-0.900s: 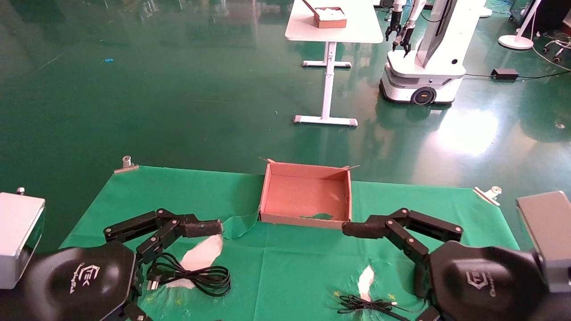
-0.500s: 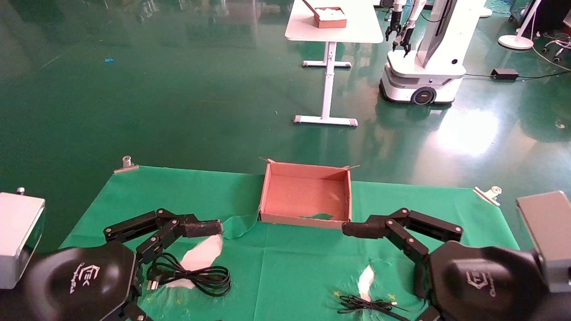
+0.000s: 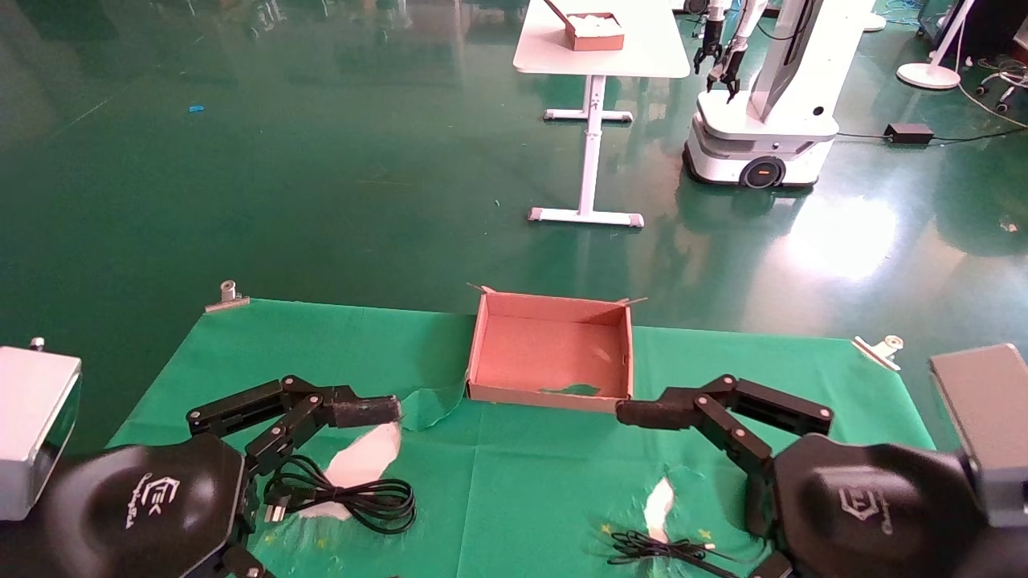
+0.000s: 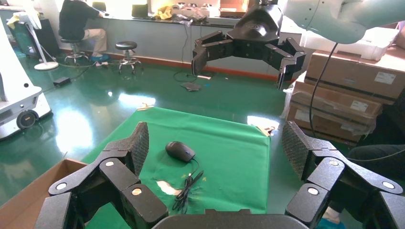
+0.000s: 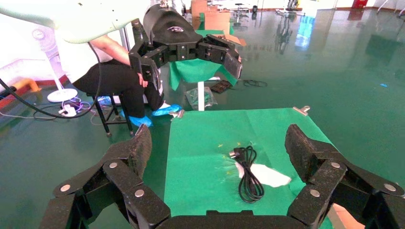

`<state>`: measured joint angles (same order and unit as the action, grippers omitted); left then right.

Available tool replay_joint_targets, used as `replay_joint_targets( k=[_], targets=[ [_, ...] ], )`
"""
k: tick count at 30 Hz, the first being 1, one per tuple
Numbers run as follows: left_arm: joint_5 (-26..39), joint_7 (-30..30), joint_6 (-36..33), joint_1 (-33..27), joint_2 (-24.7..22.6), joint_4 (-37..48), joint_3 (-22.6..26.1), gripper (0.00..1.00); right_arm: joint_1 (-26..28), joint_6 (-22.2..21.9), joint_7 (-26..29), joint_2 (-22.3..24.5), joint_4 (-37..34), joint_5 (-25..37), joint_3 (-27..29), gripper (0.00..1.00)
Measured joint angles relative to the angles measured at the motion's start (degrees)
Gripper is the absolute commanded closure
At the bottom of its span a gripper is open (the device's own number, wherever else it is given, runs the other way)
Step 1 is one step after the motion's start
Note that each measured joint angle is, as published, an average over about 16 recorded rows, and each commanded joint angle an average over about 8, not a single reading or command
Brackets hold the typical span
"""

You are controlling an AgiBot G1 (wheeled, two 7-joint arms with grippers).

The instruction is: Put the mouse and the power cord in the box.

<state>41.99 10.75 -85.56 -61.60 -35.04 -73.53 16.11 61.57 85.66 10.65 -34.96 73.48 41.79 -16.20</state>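
1. Table (image 3: 514,498): covered by a green cloth (image 3: 321,345), fastened at the far corners by metal clips (image 3: 227,295). White patches show through tears in the cloth near the front edge.
2. Box (image 3: 549,350): brown cardboard, open and unfilled, at the middle of the table's far edge.
3. Power cord (image 3: 353,496): coiled black loops lying toward the front left corner, its plug at the coil's left end.
4. Mouse (image 4: 180,151): resting on the cloth toward the table's right side, its thin wire bunched near the front edge.
5. Left gripper (image 3: 337,433): poised above the power cord, fingers spread apart, grasping nothing.
6. Right gripper (image 3: 683,449): poised above the front right of the table, fingers likewise spread and unloaded.
7. Room: glossy green floor (image 3: 321,160); a white table (image 3: 598,48) bearing a small brown box; a white wheeled robot (image 3: 763,120) beside it.
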Motion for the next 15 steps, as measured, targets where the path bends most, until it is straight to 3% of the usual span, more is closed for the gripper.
replay_joint_targets(
  k=[8, 15],
  targets=[
    [7.3, 0.9, 0.6, -1.4, 0.8, -1.1, 2.5, 0.00, -0.9, -1.1, -1.3, 0.8, 0.3, 4.5, -1.2, 0.00],
    [27.2, 4.4, 2.0, -7.7, -0.8, -2.7, 9.6, 0.00, 0.0, -3.8, -2.4, 1.3, 1.9, 16.1, -4.5, 0.00]
  ],
)
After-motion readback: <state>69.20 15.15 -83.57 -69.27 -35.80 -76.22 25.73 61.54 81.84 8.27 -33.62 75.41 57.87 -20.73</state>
